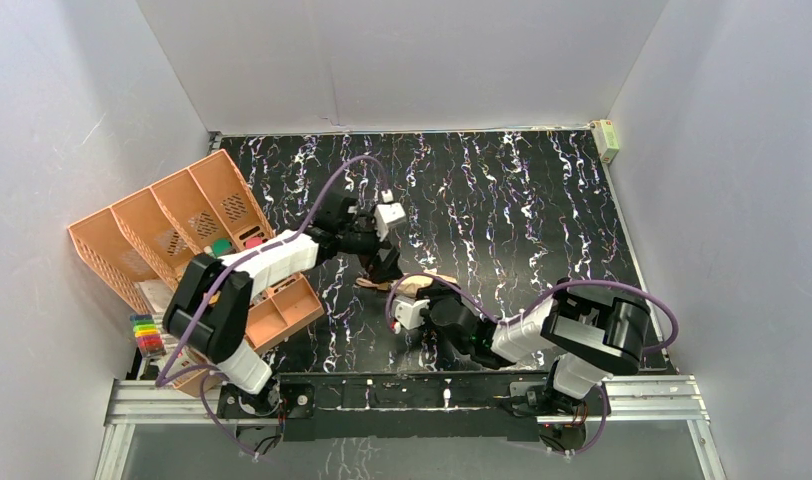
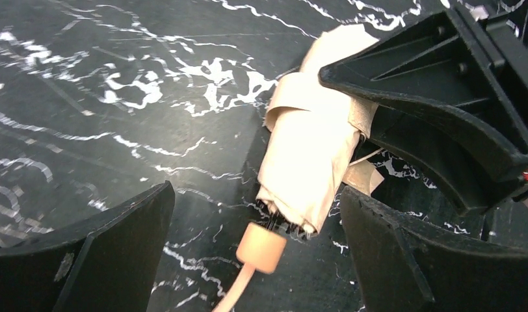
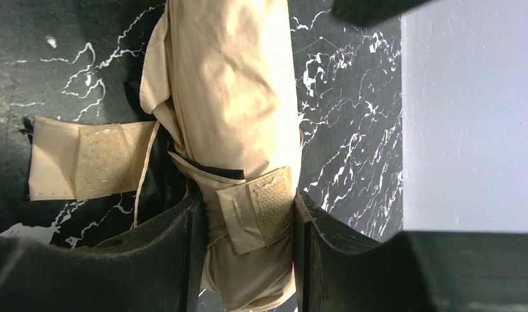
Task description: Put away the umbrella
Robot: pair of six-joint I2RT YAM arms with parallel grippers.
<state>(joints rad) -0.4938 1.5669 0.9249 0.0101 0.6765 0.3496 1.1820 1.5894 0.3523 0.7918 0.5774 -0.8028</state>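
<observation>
The umbrella [image 3: 235,97] is folded into a tan roll and lies on the black marbled table. My right gripper [image 3: 245,214] is shut on the roll, its fingers [image 3: 183,253] pressing both sides beside a velcro patch [image 3: 268,205]. The tan strap [image 3: 86,159] hangs loose to the left, unfastened. In the left wrist view the umbrella [image 2: 313,149] ends in its small light-tan handle [image 2: 261,247] with a cord. My left gripper [image 2: 255,208] is open around that handle end, touching nothing. From above, the left gripper [image 1: 384,262] and the right gripper [image 1: 422,292] meet at the umbrella [image 1: 427,281].
An orange plastic desk organizer [image 1: 182,220] lies tilted at the left with small items in its compartments. A set of coloured markers [image 1: 145,335] sits at the near left. A small box [image 1: 607,140] is at the back right corner. White walls surround the table.
</observation>
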